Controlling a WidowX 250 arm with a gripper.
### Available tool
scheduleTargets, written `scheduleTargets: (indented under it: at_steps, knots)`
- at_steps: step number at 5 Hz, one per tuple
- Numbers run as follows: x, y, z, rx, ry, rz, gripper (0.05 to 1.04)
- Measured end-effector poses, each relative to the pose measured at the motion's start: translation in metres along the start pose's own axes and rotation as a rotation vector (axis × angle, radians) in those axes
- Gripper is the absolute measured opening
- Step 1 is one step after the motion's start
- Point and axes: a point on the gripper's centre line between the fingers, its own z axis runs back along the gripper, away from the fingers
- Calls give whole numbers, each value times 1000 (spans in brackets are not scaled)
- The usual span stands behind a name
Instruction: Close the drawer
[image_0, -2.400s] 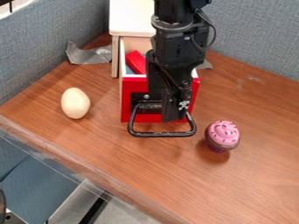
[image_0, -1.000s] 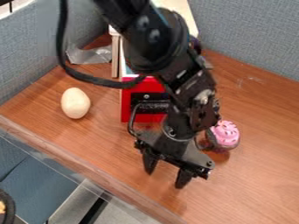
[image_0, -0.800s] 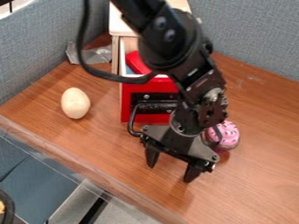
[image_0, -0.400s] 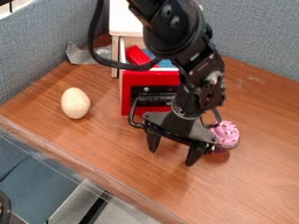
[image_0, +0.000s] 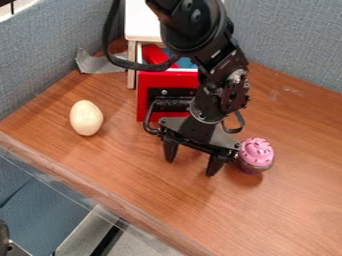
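My gripper (image_0: 189, 165) hangs in front of the drawer, its two fingers spread apart with nothing between them. The red-fronted drawer (image_0: 148, 90) stands partly out of the white-topped cabinet (image_0: 142, 22), and a red block (image_0: 153, 54) and something blue lie inside. The black drawer handle (image_0: 148, 121) is right behind the gripper, which hides its middle; whether they touch I cannot tell. The arm covers the right part of the drawer front.
A pink-topped cupcake (image_0: 256, 153) stands close to the gripper, to the right in the camera view. Farther left lies a pale egg (image_0: 86, 118). Grey tape (image_0: 100, 63) is beside the cabinet's left side, and blue-grey partitions (image_0: 287, 40) border the table.
The gripper came down in front of the drawer, then moved back towards the cabinet. The drawer has slid part of the way inward, its handle with it. Egg and cupcake stayed put.
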Motion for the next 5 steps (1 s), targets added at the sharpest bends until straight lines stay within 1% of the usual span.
scheduleTargets:
  at_steps: [1,3,4,5]
  knots:
    - [0,2,-4,12,0,3,1001]
    - [17,10,-4,14,-21,41,1001]
    - [30,12,-5,8,-20,71,1001]
    - [49,18,-2,0,-30,110,1001]
